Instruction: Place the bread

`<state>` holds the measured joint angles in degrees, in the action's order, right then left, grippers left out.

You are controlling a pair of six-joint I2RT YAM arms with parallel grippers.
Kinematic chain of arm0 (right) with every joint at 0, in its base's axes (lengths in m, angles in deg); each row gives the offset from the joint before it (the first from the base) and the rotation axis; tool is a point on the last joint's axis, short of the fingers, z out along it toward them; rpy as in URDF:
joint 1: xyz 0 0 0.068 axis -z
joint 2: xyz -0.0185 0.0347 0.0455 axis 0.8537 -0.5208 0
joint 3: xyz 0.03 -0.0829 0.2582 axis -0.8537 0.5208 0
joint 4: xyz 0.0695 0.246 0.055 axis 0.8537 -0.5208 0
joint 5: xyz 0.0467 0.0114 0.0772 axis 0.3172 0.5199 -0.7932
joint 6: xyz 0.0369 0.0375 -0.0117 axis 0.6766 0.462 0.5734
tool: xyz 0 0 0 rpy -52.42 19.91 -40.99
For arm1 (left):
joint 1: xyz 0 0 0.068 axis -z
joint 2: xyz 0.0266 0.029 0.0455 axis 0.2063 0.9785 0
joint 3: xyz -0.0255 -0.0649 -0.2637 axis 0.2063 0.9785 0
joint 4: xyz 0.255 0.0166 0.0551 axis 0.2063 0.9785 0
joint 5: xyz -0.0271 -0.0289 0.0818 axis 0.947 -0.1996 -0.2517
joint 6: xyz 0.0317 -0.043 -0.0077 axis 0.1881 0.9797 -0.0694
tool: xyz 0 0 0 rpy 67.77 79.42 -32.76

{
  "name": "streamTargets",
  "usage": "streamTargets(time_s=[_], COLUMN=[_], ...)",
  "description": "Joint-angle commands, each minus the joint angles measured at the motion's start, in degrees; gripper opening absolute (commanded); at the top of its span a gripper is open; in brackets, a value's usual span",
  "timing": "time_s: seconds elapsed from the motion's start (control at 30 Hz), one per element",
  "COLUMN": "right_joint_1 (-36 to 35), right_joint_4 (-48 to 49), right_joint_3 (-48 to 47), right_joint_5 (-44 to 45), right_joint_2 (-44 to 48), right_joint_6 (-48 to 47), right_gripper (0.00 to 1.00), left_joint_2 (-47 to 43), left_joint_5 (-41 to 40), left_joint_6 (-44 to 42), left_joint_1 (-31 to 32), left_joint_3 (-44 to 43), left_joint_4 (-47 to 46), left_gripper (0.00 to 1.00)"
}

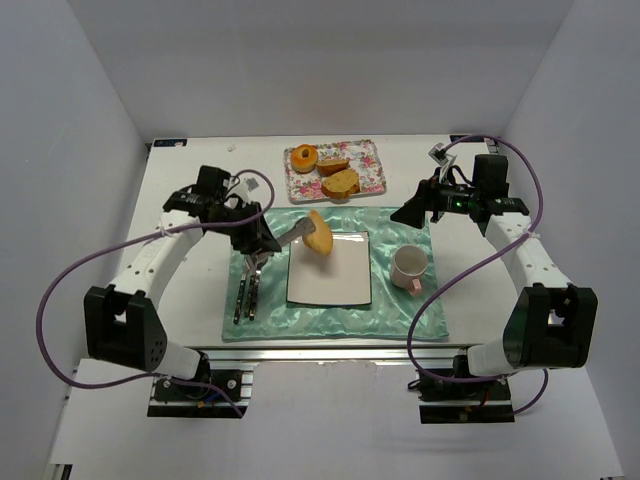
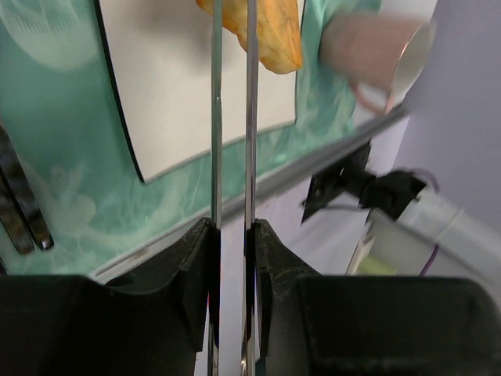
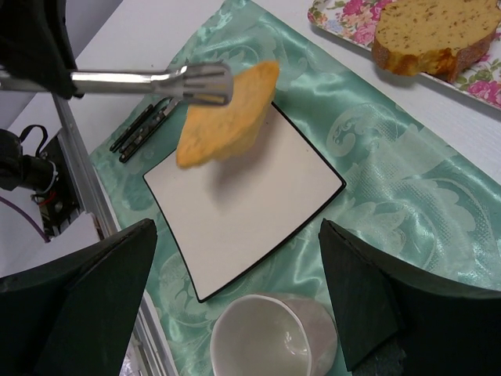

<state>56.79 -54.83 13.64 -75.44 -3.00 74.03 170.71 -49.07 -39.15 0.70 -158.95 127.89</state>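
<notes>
From above: the left gripper (image 1: 256,238) clamps the tongs (image 1: 292,233), with the bread (image 1: 320,236) hanging over the far-left corner of the plate (image 1: 335,290). Left wrist: jaws squeezed onto the tong arms. Right wrist: the right gripper (image 3: 235,243) is spread and empty. The tongs seem to nip only the bread's edge, so it could slip onto the cloth (image 3: 376,180).

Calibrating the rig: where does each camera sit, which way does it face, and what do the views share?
Top external: above and behind the bases, looking down on the table; both arms show.
Left wrist: on the left gripper, facing along the tongs to the plate and cup; its fingers show.
Right wrist: on the right gripper, facing down at plate, cup and tray; its fingers show.
All three share the bread held in the tongs over the plate.
</notes>
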Motion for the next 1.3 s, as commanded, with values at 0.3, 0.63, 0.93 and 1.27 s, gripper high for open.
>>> streamTargets(time_s=[0.3,0.63,0.93,1.27], right_joint_1=[0.4,0.4,0.5,0.5], right_joint_4=[1.3,0.8,0.9,1.5], right_joint_3=[-2.4,-1.9,-2.3,-1.4], right_joint_5=[-2.4,-1.7,-2.0,-1.8], right_joint_2=[-0.5,-0.2,-1.1,-0.4], right_joint_6=[1.8,1.1,0.9,0.8], right_gripper=[0.89,0.89,0.89,0.89], left_joint_2=[-5.6,-6.4,-3.1,12.8], left_joint_5=[-2.7,-6.9,-16.3,-10.4], left_joint_6=[-6.0,-6.7,-7.3,-3.3], left_joint_1=[3.0,2.9,3.0,2.9], left_joint_3=[6.9,2.4,-10.3,-17.3], left_joint_4=[3.4,5.7,5.5,-10.7], left_gripper=[0.44,0.63,0.56,0.54])
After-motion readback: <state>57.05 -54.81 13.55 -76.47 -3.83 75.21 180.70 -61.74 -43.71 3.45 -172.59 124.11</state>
